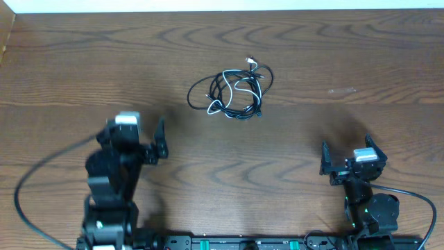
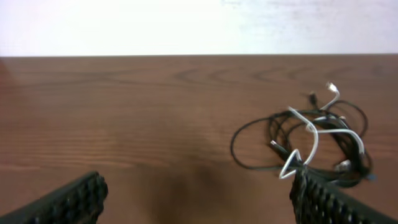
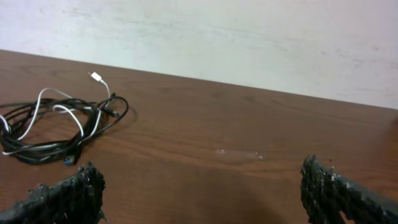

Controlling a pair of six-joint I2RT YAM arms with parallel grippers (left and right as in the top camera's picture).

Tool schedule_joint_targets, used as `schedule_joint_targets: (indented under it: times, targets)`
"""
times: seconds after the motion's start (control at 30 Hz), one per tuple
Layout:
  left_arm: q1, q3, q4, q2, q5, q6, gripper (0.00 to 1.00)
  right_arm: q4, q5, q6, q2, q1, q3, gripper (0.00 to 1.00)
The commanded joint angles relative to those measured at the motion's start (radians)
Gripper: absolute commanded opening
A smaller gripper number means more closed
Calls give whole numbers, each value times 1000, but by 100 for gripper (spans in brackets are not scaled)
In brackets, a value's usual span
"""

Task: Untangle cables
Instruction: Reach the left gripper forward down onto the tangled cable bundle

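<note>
the cables (image 1: 232, 94) lie heaped on the table (image 1: 69, 69) towards its far edge, ahead of and between the left gripper (image 2: 199, 196) and the right gripper (image 1: 347, 154), apart from both

Dark wood-grain table (image 1: 333, 55), tangled black and white cables (image 1: 232, 90) lying on it, mid-far side

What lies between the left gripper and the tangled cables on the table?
Nothing: only bare wooden table separates the open left gripper from the cables, as the overhead and left wrist views show.
</note>
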Motion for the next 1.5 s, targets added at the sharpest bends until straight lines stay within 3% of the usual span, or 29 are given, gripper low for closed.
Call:
schedule_joint_targets:
  times: [0.0, 0.2, 0.37, 0.47, 0.9, 1.3, 1.47]
  targets:
    - [-2, 163, -61, 151, 87, -27, 96, -5, 8, -11, 0, -6, -2, 99]
    - [-3, 518, -335, 479, 194, -34, 96, -5, 8, -11, 0, -6, -2, 99]
    - [-29, 820, -601, 714, 205, -34, 96, -5, 8, -11, 0, -6, -2, 99]
    - [-68, 935, -680, 806, 205, -34, 96, -5, 8, -11, 0, -6, -2, 99]
    - [-137, 945, -536, 975, 274, -117, 91, -5, 8, -11, 0, -6, -2, 99]
    - [-371, 945, -485, 1238, -50, -216, 84, -5, 8, -11, 0, -6, -2, 99]
    - [-423, 945, -408, 1328, -67, -221, 84, -5, 8, -11, 0, -6, -2, 99]
